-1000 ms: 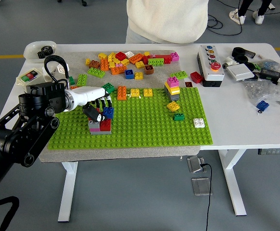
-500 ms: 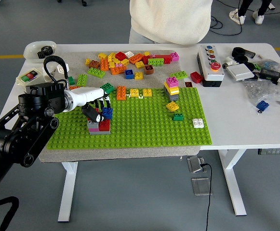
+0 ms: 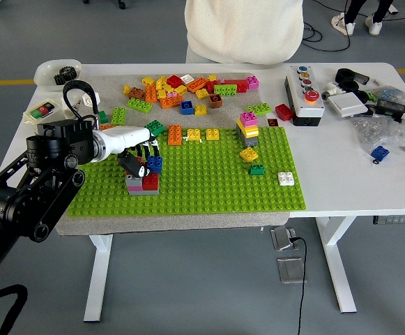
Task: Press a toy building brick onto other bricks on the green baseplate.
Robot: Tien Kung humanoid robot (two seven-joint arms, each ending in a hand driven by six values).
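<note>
**A:** Head view, where's the brick?

**B:** Left hand [image 3: 135, 159] has curled fingers on a blue brick [image 3: 155, 164], sitting atop the small stack [image 3: 143, 183] on the green baseplate's [image 3: 216, 188] left. Long axis? Can't tell, too small.

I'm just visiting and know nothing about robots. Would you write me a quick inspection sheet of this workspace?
Surface: white table, grey mat under the green baseplate.
Job's things: blue brick on a red, pink and grey stack.
Clutter: loose bricks, button box, plastic bags.
Hands: left hand at the blue brick; grasp unclear. Right not in view.
Cables: floor cable.
Surroundings: person at far side.
</note>
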